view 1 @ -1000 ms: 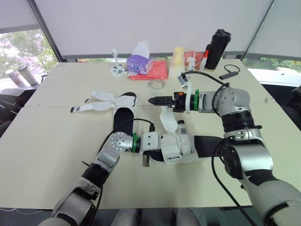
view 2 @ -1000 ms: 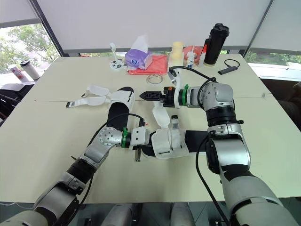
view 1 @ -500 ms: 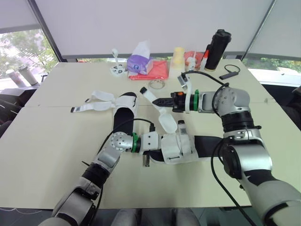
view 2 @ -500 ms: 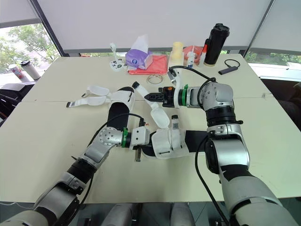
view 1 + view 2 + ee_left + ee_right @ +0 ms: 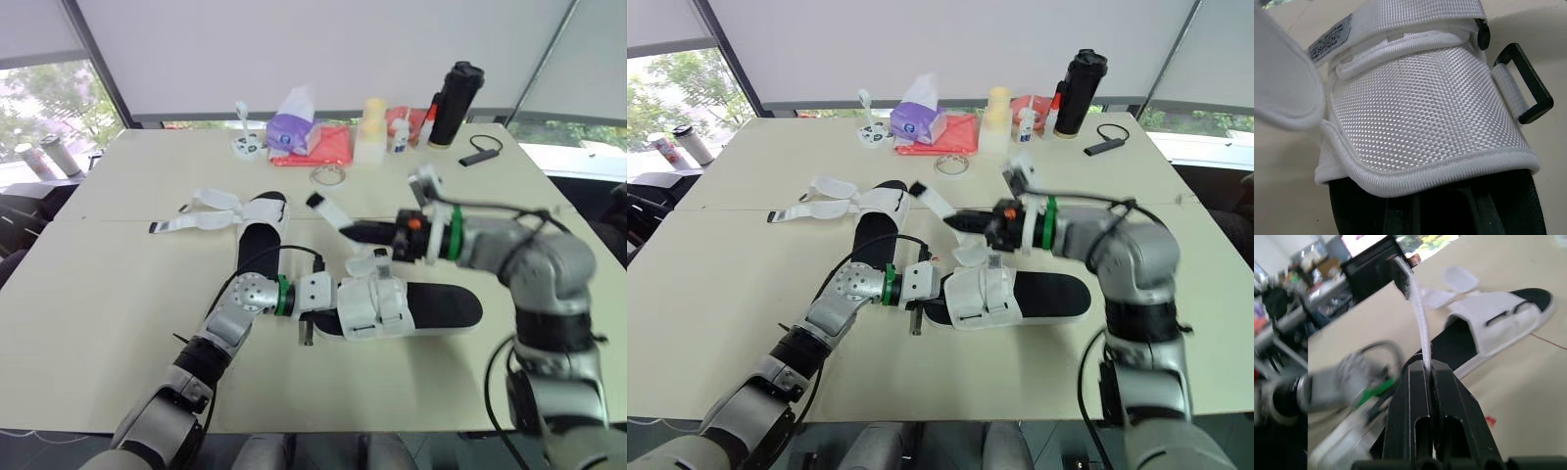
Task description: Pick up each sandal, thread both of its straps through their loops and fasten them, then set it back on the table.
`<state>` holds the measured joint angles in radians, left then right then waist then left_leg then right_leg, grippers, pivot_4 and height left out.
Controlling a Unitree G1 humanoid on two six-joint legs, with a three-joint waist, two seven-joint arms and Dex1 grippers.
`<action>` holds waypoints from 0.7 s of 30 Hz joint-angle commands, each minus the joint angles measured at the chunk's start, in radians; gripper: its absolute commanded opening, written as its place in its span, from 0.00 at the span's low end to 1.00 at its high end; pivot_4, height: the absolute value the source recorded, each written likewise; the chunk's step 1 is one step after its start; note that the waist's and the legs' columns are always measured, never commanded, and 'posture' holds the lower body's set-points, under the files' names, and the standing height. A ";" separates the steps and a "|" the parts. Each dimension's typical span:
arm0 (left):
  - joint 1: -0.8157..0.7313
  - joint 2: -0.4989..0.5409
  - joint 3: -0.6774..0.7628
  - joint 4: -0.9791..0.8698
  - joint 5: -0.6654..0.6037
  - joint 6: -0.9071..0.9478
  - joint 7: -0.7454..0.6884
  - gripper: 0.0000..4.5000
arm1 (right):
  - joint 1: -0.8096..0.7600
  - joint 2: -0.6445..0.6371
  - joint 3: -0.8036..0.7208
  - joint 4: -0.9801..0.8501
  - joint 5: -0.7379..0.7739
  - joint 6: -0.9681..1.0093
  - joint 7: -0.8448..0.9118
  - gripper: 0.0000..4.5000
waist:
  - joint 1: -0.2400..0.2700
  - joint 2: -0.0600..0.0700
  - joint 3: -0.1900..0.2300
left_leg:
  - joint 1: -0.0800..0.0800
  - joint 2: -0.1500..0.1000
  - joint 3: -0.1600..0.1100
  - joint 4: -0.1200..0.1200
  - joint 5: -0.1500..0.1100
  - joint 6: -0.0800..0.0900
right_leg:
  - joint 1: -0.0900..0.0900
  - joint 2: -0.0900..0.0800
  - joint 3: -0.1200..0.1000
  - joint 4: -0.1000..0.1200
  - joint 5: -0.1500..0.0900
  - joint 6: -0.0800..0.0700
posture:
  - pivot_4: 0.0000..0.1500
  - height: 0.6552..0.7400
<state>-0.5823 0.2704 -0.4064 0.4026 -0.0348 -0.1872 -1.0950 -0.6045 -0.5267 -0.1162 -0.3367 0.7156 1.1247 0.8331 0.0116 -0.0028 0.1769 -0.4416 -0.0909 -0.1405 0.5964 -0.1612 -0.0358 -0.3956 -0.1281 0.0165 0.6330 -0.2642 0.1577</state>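
The near sandal (image 5: 377, 308), black sole with a white woven upper, lies in front of me. My left gripper (image 5: 331, 302) is shut on its toe end; up close, the left wrist view shows the upper (image 5: 1420, 122) and a black loop (image 5: 1525, 83). My right gripper (image 5: 353, 233) is shut on a thin white strap (image 5: 328, 213) of this sandal, and the strap runs up from between its fingertips (image 5: 1418, 369) to a free end. The second sandal (image 5: 260, 230) lies behind on the table, its straps (image 5: 211, 206) spread out to the left.
Along the table's far edge stand a purple tissue pack (image 5: 289, 129), a red cloth (image 5: 328, 147), a yellow cup (image 5: 370, 117), a black bottle (image 5: 453, 98) and a black cable (image 5: 480, 149). A clear tape ring (image 5: 328, 176) lies just behind the sandals.
My right gripper went from open to shut on the strap, lifting it off the sandal. The right arm then drew back to the right and nearer, uncovering the sandal's heel. The left arm stayed put.
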 commanded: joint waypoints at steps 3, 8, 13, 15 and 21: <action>0.023 -0.001 0.012 0.054 -0.013 0.089 -0.017 0.00 | 0.106 -0.025 -0.014 -0.212 0.008 -0.195 0.021 0.01 | -0.002 0.000 0.000 | 0.000 0.000 0.001 0.000 0.000 0.000 | 0.000 0.000 0.000 0.000 0.000 0.000 | 1.00 0.88; 0.024 0.003 0.030 0.049 -0.055 0.137 -0.065 0.00 | 0.216 -0.023 0.049 -0.268 -0.110 -0.442 0.036 0.01 | -0.004 0.000 0.000 | 0.000 0.001 0.001 0.000 0.000 0.000 | 0.000 0.000 0.000 0.000 0.000 0.000 | 1.00 0.88; 0.019 0.006 0.019 0.062 -0.042 0.141 -0.083 0.00 | 0.312 -0.084 0.152 -0.224 -0.313 -0.770 0.124 0.01 | -0.009 0.000 0.000 | 0.000 0.001 0.001 -0.001 0.000 0.000 | 0.000 0.000 0.000 -0.001 0.000 0.000 | 1.00 0.88; 0.017 0.008 0.007 0.074 -0.026 0.130 -0.087 0.00 | 0.338 -0.096 0.178 -0.191 -0.374 -0.886 0.147 0.01 | -0.011 0.000 0.000 | 0.000 0.001 0.001 -0.001 0.000 0.000 | 0.000 0.000 0.000 -0.001 0.000 0.000 | 1.00 0.88; 0.021 0.015 -0.005 0.090 -0.005 0.096 -0.089 0.00 | 0.390 -0.127 0.251 -0.036 -0.577 -1.326 0.198 0.01 | -0.012 0.000 0.000 | 0.002 0.001 0.001 -0.001 0.000 0.000 | 0.002 0.000 0.000 -0.002 0.000 0.000 | 1.00 0.88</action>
<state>-0.5954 0.2572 -0.3742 0.4423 -0.0971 -0.1065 -1.1731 -0.2226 -0.6471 0.1223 -0.3988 0.1899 -0.0506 1.0212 -0.0008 -0.0032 0.1770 -0.4387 -0.0901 -0.1395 0.5955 -0.1614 -0.0361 -0.3924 -0.1279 0.0162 0.6314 -0.2645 0.1574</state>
